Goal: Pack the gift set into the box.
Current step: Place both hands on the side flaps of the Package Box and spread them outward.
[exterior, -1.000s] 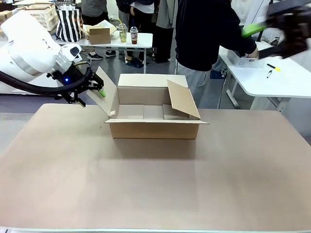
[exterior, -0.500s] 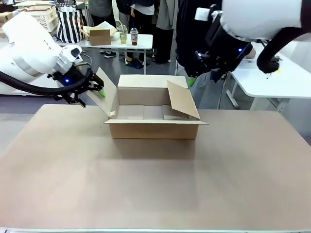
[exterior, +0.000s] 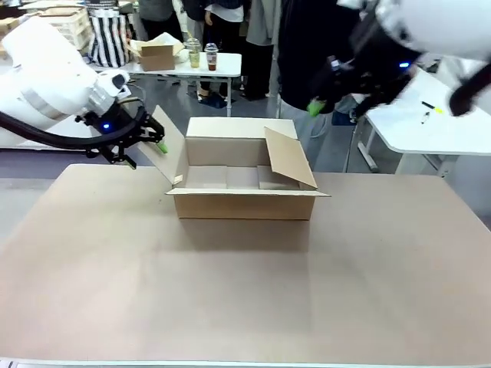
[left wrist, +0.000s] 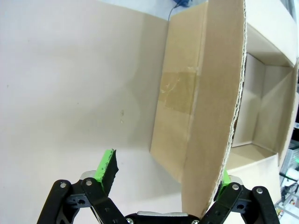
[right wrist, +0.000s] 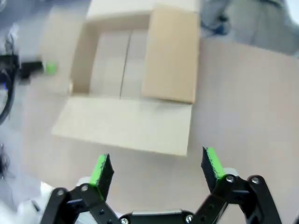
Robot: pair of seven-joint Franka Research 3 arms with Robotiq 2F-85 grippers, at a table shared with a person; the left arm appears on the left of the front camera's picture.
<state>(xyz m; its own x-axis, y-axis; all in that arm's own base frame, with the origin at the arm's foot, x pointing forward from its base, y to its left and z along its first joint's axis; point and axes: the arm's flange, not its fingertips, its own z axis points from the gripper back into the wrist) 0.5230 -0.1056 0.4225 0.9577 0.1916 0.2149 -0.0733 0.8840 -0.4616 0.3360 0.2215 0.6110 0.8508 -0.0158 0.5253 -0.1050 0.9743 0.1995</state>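
Note:
The box (exterior: 244,181) stands open at the far middle of the brown table, nothing showing inside it. Its left flap (exterior: 170,149) stands up, and my left gripper (exterior: 156,143) is open astride that flap. In the left wrist view the flap (left wrist: 212,107) runs between the fingers (left wrist: 106,166) of the left gripper (left wrist: 166,173), close to the right-hand one. My right gripper (exterior: 314,106) is blurred in the air in front of the box. In its wrist view the right gripper (right wrist: 156,167) is open and holds nothing above the table. A yellow pen-like stick (exterior: 436,110) lies on the white side table.
The white side table (exterior: 430,134) stands at the far right, beyond the brown table's edge. A person in a dark top (exterior: 307,46) stands behind the box. Bare brown table (exterior: 245,291) stretches in front of the box. A smaller cardboard box (exterior: 157,54) and cups sit far off.
My right arm has swung from the white side table at the right toward the box, and its gripper now hangs open in front of it. The left gripper has stayed at the left flap.

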